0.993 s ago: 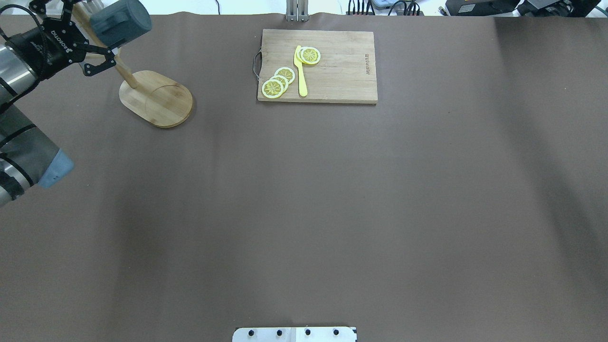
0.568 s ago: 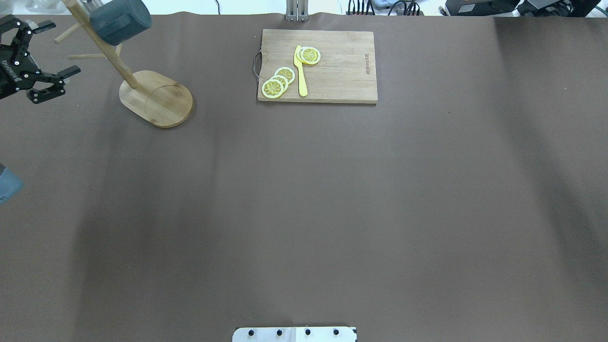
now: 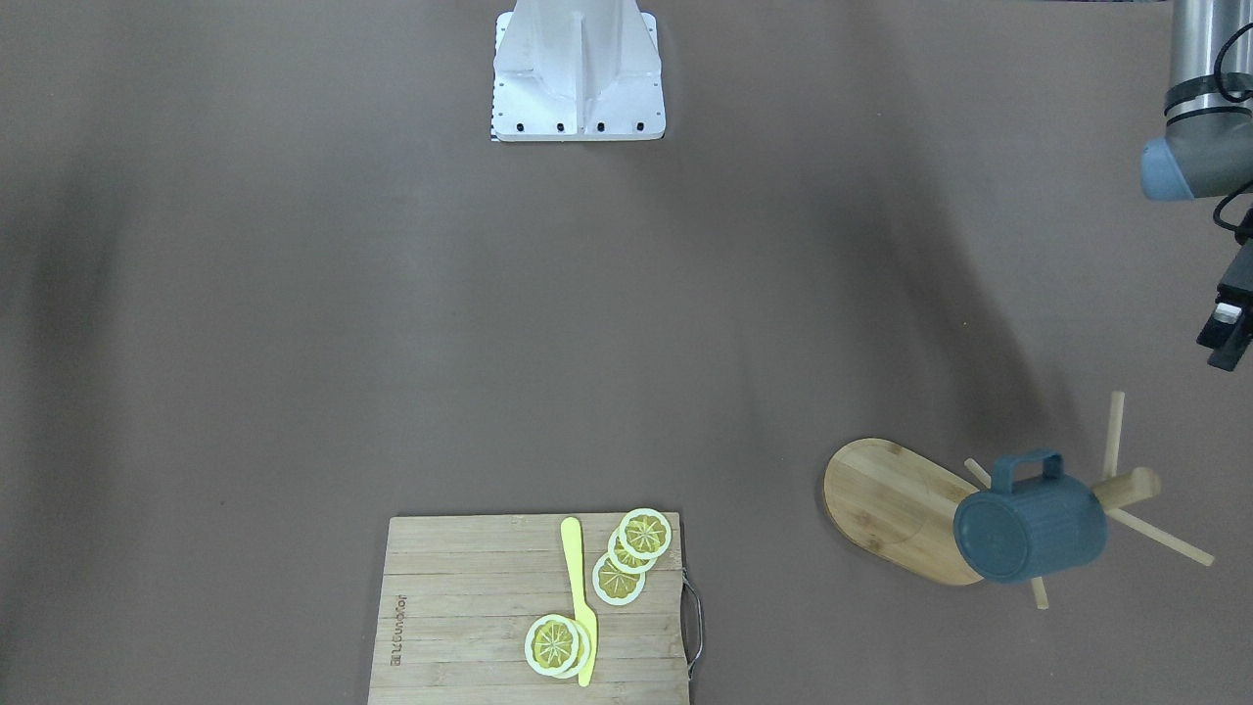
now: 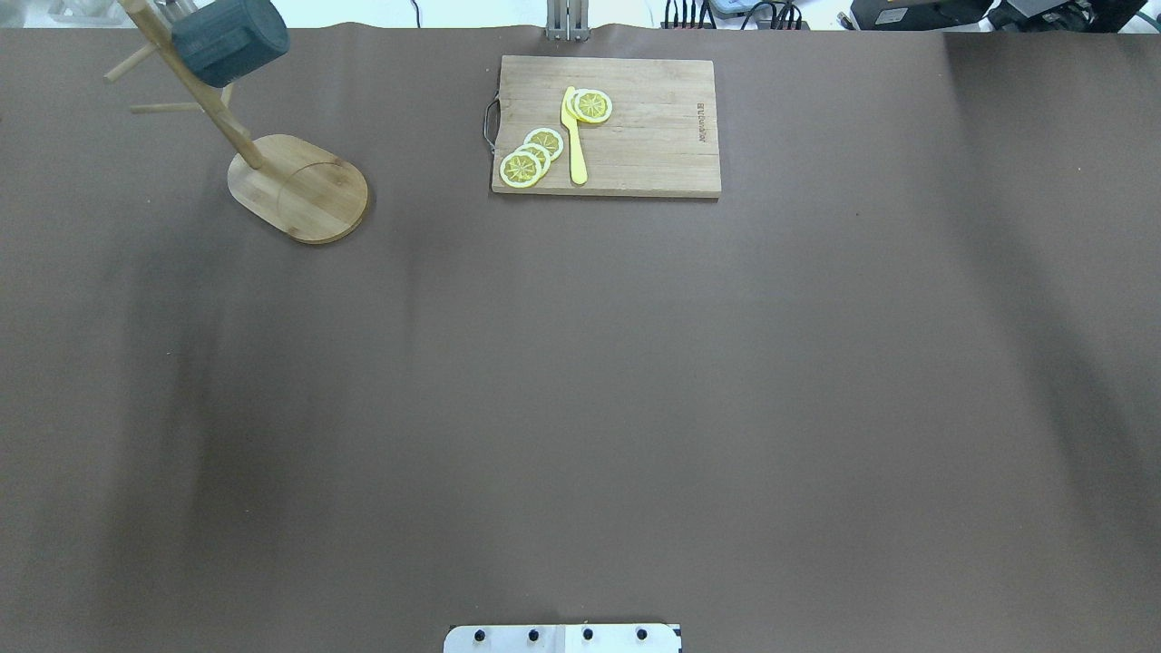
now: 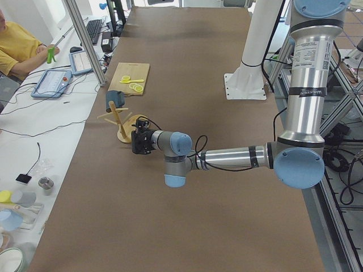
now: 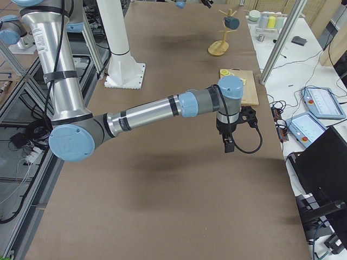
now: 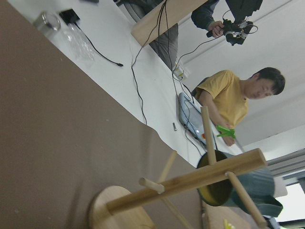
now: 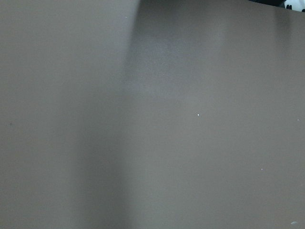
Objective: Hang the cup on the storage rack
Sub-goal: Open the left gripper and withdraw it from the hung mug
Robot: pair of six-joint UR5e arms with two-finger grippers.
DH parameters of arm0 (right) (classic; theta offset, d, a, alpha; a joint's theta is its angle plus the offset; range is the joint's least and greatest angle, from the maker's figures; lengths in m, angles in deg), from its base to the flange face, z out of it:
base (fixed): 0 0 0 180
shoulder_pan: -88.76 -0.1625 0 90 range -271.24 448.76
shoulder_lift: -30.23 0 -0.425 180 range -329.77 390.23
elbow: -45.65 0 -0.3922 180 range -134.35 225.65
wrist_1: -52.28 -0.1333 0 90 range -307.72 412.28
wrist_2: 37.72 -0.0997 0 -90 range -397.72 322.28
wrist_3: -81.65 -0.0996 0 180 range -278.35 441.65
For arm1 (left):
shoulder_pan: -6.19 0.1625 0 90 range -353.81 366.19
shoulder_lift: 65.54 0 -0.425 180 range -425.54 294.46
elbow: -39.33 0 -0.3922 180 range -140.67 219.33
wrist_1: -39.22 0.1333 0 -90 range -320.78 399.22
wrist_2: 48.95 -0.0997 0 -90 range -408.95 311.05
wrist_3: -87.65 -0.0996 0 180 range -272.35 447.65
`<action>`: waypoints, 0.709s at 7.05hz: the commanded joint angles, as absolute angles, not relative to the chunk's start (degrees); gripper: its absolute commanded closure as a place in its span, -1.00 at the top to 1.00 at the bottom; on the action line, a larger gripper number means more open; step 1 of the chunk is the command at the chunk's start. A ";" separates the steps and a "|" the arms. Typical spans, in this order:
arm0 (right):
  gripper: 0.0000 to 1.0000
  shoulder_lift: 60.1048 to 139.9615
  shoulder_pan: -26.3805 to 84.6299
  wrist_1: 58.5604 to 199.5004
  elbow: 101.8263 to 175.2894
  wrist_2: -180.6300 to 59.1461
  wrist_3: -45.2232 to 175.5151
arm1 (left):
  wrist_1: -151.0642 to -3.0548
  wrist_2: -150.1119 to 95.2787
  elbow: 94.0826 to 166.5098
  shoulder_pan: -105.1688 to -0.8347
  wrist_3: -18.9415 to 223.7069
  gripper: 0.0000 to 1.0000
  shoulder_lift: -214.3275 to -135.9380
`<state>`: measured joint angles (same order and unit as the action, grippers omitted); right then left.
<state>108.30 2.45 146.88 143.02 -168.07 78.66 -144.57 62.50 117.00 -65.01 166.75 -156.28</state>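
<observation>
The dark teal ribbed cup (image 4: 227, 41) hangs with its mouth over a peg of the bamboo storage rack (image 4: 304, 186) at the table's far left; no gripper touches it. It also shows in the front view (image 3: 1028, 534) over the rack's oval base (image 3: 881, 504), and in the left wrist view (image 7: 248, 191) with its yellow inside. My left gripper (image 5: 136, 141) is close beside the rack, apart from it; it is open. My right gripper (image 6: 227, 145) hangs over bare table near the cutting board; it is open.
A slatted cutting board (image 4: 653, 136) with lemon slices (image 4: 531, 156) and a yellow knife (image 4: 573, 136) lies at the far middle. The robot base (image 3: 578, 78) stands at the near edge. Operators sit beyond the far edge.
My left gripper, open beside the cup a second ago, has drawn back to the left and left the overhead view. The cup stays hanging on the rack.
</observation>
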 commanded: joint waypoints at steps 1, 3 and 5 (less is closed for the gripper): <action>1.00 108.36 2.45 146.77 142.95 -168.06 78.75 | -127.24 62.06 118.86 -71.90 135.08 0.97 -155.62; 1.00 108.54 2.45 146.77 143.03 -168.06 78.75 | -111.06 62.93 123.50 -74.40 112.52 0.97 -153.10; 1.00 109.67 2.45 146.50 143.03 -168.15 79.10 | -93.75 78.14 130.44 -75.45 111.21 0.97 -152.46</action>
<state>108.89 2.45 146.66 143.03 -168.08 78.87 -103.56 69.75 126.64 -74.56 113.15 -152.92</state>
